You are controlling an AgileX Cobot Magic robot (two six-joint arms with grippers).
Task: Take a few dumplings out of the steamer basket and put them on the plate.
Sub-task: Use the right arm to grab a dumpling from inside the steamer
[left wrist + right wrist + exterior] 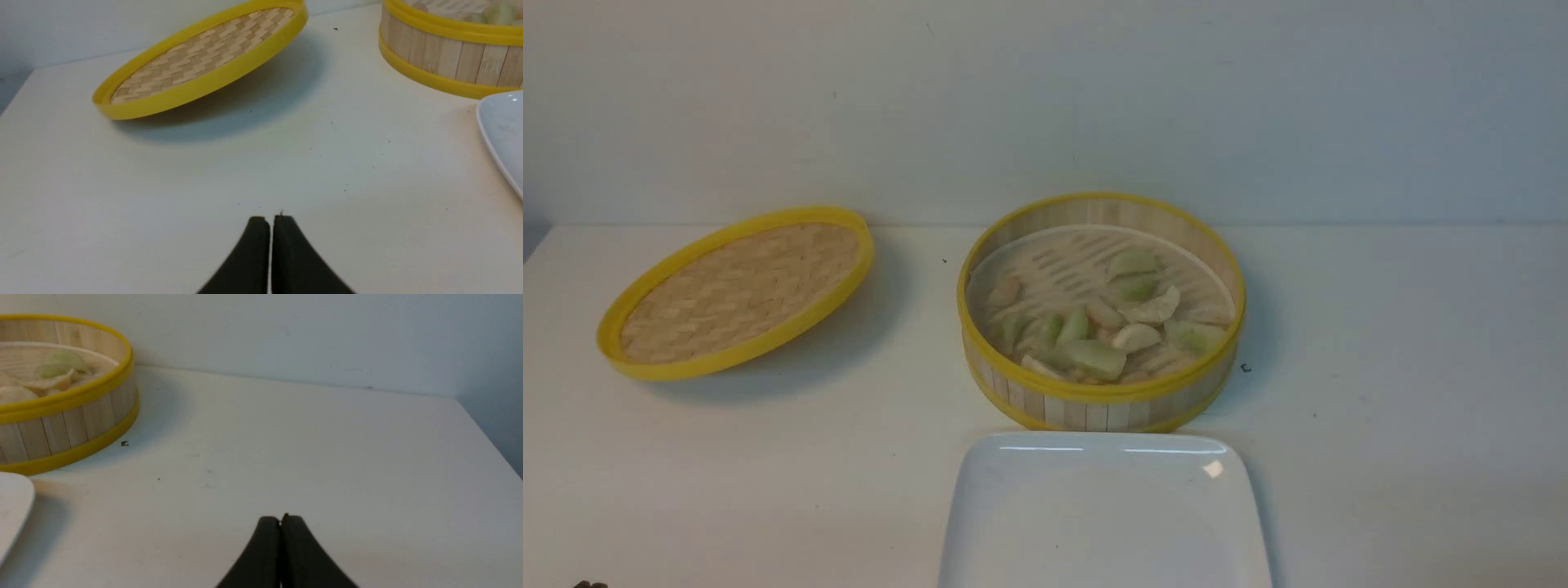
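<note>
Pleated green and cream dumplings [1094,357] heaped in the round slatted-bamboo steamer basket [1086,408], at 12 o'clock of the glossy square plate [1094,523]. Left gripper [271,222] and right gripper [280,520] clenched, empty.

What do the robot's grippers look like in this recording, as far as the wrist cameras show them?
Only the fingers show. The left gripper has two matte black fingers, broad at the base and curving in to narrow, rounded tips. The right gripper looks the same. No cables or markings show on them, and the arms themselves cannot be made out.
</note>
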